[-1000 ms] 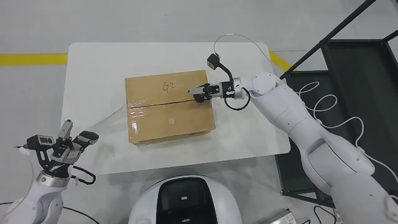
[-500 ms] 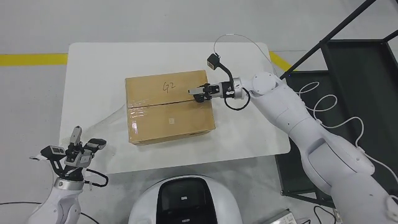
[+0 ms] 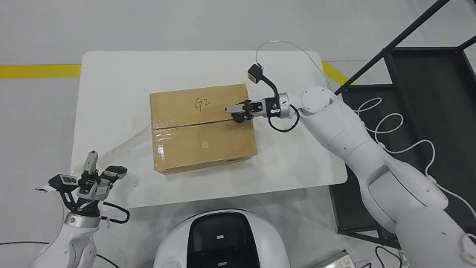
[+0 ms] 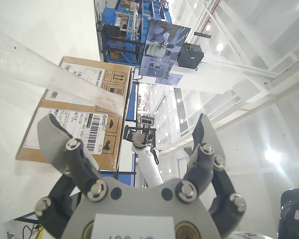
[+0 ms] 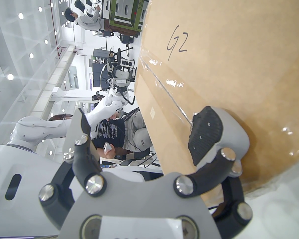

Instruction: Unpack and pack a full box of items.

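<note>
A taped cardboard box [image 3: 202, 128] marked "G2" sits mid-table on the white table [image 3: 290, 164]. My right gripper [image 3: 234, 111] is at the box's right end on the taped seam, open. One ribbed pad [image 5: 204, 135] rests on the box top [image 5: 226, 63] and the other finger [image 5: 79, 130] is raised above it. My left gripper [image 3: 93, 177] is open, over the table's near left corner. A strip of clear tape [image 3: 126, 146] runs from the box's left end toward it. The tape [image 4: 52, 75] passes above the left gripper [image 4: 127, 123], still stuck to the box [image 4: 72, 130].
A dark metal rack [image 3: 424, 89] stands just off the table's right side, with white cables [image 3: 387, 130] draped near it. A yellow floor line [image 3: 37, 71] runs past the table's left edge. Bare table surrounds the box.
The left gripper dropped back toward the near table edge and shifted slightly right during the first half second, then held still. The right gripper and box have not moved.
</note>
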